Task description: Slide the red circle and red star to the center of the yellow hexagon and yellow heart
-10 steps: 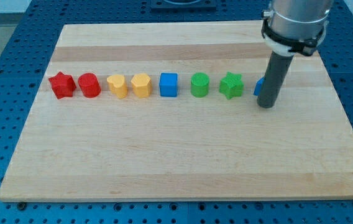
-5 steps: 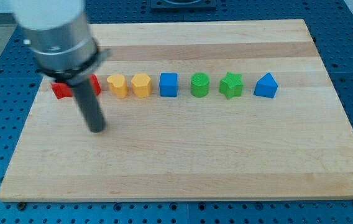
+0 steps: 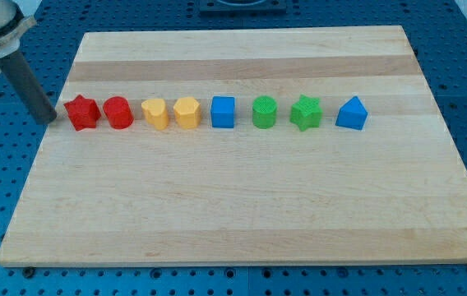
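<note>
The red star (image 3: 81, 113) and the red circle (image 3: 118, 113) sit side by side at the left end of a row of blocks across the board. Right of them are the yellow heart (image 3: 155, 113) and the yellow hexagon (image 3: 187, 113), close together. My tip (image 3: 48, 119) is at the board's left edge, just left of the red star with a small gap between them. The rod rises up to the view's top left corner.
The row goes on to the right with a blue cube (image 3: 224, 112), a green cylinder (image 3: 264, 112), a green star (image 3: 306, 113) and a blue triangle (image 3: 351, 113). The wooden board (image 3: 233, 214) lies on a blue perforated table.
My tip swept from the right end of the row, by the blue triangle, across the board to the left edge beside the red star. No block has moved.
</note>
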Motion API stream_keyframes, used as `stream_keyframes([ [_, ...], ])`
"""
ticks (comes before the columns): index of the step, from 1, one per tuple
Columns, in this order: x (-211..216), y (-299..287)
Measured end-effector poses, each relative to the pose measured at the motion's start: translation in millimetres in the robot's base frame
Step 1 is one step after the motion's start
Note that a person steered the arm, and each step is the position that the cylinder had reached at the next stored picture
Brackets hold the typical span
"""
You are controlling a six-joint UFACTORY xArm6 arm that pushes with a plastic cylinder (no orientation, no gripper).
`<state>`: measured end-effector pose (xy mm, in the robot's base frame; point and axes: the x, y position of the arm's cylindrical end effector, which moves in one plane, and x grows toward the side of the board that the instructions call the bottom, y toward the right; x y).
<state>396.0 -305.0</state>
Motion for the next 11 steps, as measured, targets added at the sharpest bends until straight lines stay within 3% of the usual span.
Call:
stream_keyframes([
  [9,-4.2,73.6],
  [11,11.0,95.5],
])
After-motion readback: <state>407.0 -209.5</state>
